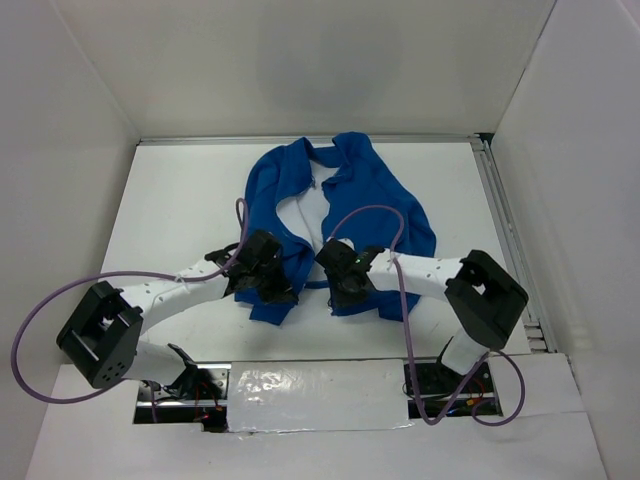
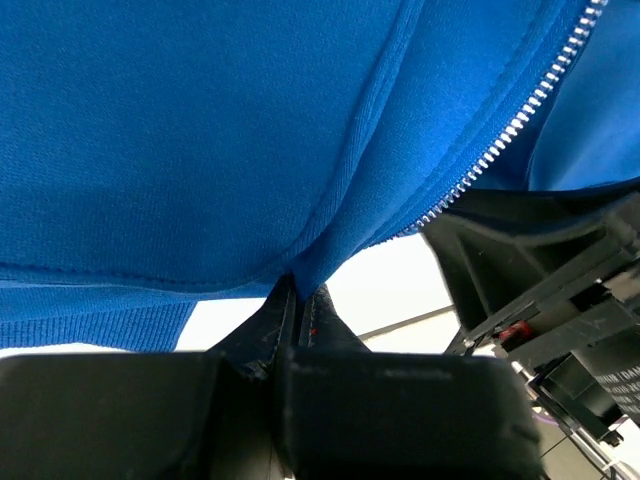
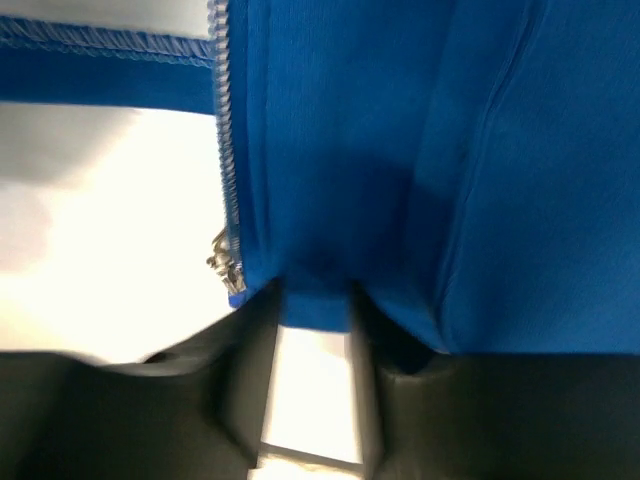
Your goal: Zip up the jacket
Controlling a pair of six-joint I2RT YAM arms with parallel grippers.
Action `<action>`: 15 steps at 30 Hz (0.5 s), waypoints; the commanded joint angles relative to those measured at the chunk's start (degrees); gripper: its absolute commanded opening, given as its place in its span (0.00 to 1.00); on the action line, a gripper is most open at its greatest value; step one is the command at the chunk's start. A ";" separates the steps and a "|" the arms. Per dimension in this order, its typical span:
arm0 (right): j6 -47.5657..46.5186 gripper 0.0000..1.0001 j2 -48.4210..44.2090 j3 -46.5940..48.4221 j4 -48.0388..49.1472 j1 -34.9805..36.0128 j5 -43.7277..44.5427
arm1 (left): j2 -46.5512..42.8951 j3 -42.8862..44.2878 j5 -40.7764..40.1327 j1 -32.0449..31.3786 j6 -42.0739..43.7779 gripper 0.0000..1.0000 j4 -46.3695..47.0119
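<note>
The royal-blue jacket (image 1: 350,190) lies spread on the white table, its front open and the white lining showing near the collar. My left gripper (image 1: 275,285) sits at the bottom hem of the left front panel, shut on a pinch of the blue fabric (image 2: 200,130); the silver zipper teeth (image 2: 510,125) run up to the right of it. My right gripper (image 1: 345,285) is at the hem of the right panel. Its jaws stand apart with the hem edge (image 3: 315,300) between them. The zipper's metal end (image 3: 225,265) hangs just left of the left finger.
The right arm's black wrist (image 2: 540,280) is close to the left gripper's right. White walls enclose the table, and a metal rail (image 1: 505,230) runs along its right edge. Purple cables (image 1: 60,300) loop off both arms.
</note>
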 commanded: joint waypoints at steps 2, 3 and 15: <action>2.64 0.46 -4.76 0.07 1.19 1.09 1.91 | -1.46 0.47 -0.10 -1.05 -1.09 0.00 0.14; 3.61 0.47 -5.21 0.07 0.92 1.09 2.35 | -1.38 0.46 0.07 -1.23 -0.91 0.00 0.49; 9.41 0.57 -3.73 -1.60 2.94 1.27 4.99 | -1.55 0.73 0.08 -1.84 -0.47 0.00 0.68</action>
